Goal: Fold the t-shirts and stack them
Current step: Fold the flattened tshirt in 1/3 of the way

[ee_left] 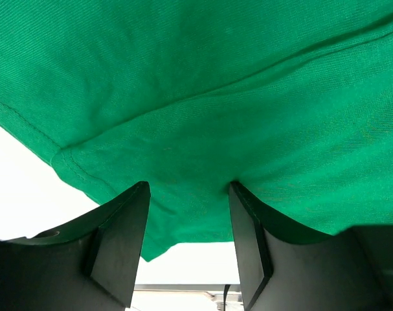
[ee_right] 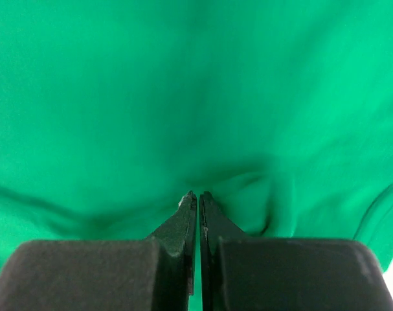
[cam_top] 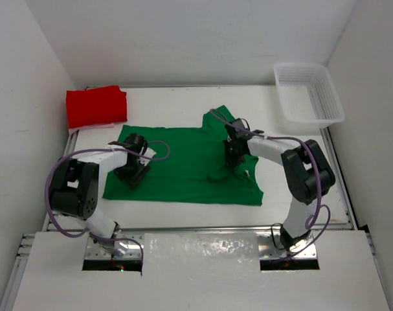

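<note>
The green t-shirt (cam_top: pixel 183 162) lies spread flat in the middle of the table. My left gripper (cam_top: pixel 133 172) is down on its left part. In the left wrist view the left gripper (ee_left: pixel 188 188) is open, and the green t-shirt's (ee_left: pixel 202 84) hemmed corner runs across between its fingertips. My right gripper (cam_top: pixel 234 155) is on the right part of the shirt, below the collar. Seen from the right wrist, the right gripper (ee_right: pixel 197 193) is shut, with the green t-shirt (ee_right: pixel 183 84) puckered at its tips. A folded red t-shirt (cam_top: pixel 96 107) lies at the back left, and a thin pink edge (cam_top: pixel 92 128) shows under its front.
A white mesh basket (cam_top: pixel 313 118) stands at the back right corner, with nothing visible in it. White walls close in the table (cam_top: pixel 196 217) on the left, back and right. Purple cables loop off both arms.
</note>
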Controlling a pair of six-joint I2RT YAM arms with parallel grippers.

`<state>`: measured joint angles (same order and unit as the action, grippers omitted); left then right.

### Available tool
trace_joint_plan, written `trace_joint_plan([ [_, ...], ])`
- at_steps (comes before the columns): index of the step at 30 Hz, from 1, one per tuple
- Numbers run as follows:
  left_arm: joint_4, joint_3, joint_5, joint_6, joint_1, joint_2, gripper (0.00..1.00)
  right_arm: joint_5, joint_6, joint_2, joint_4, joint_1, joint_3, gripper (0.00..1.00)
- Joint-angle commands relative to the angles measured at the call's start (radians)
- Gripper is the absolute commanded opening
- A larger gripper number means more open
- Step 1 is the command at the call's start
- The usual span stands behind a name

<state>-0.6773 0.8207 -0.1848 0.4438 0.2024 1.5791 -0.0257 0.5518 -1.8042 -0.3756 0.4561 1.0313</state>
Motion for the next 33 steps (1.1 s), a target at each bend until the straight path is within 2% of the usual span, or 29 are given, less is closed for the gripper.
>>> trace_joint_plan([
  [1,0.027,0.011,-0.027,0.012,-0.004,-0.002,0.5,0.073,-0.044,-0.036,0.053,-0.022,0.169,0.0],
  [5,-0.005,0.118,0.002,0.018,-0.004,-0.025,0.5,0.093,-0.064,-0.101,0.064,-0.037,0.294,0.0],
  [8,-0.054,0.247,0.085,0.027,-0.003,-0.05,0.5,0.06,-0.058,-0.13,0.058,-0.089,0.366,0.0],
  [10,-0.102,0.36,0.204,0.023,0.002,-0.056,0.5,-0.017,-0.059,-0.115,0.066,-0.143,0.366,0.0],
  [11,-0.12,0.397,0.258,0.016,0.005,-0.054,0.5,-0.052,-0.072,-0.092,0.044,-0.16,0.365,0.05],
  [13,-0.168,0.501,0.462,-0.017,0.034,-0.024,0.51,-0.091,-0.143,-0.073,-0.026,-0.186,0.369,0.12],
  [14,-0.176,0.524,0.531,-0.037,0.052,-0.008,0.52,-0.086,-0.174,-0.063,-0.09,-0.188,0.365,0.21],
  [15,-0.166,0.543,0.645,-0.089,0.08,0.011,0.55,-0.097,-0.199,-0.041,-0.106,-0.188,0.327,0.24],
  [16,-0.154,0.569,0.681,-0.112,0.144,0.057,0.57,-0.114,-0.204,-0.031,-0.105,-0.188,0.3,0.26],
  [20,-0.157,0.662,0.698,-0.194,0.304,0.229,0.6,-0.161,-0.167,-0.012,-0.117,-0.189,0.213,0.29],
  [24,-0.114,0.724,0.821,-0.27,0.353,0.36,0.61,-0.132,-0.133,0.003,-0.083,-0.197,0.133,0.34],
  [29,-0.01,0.753,0.82,-0.336,0.417,0.423,0.62,-0.155,-0.113,0.005,-0.045,-0.212,0.102,0.37],
  [33,-0.004,0.75,0.852,-0.352,0.44,0.456,0.62,-0.204,-0.095,-0.014,-0.014,-0.212,0.072,0.38],
])
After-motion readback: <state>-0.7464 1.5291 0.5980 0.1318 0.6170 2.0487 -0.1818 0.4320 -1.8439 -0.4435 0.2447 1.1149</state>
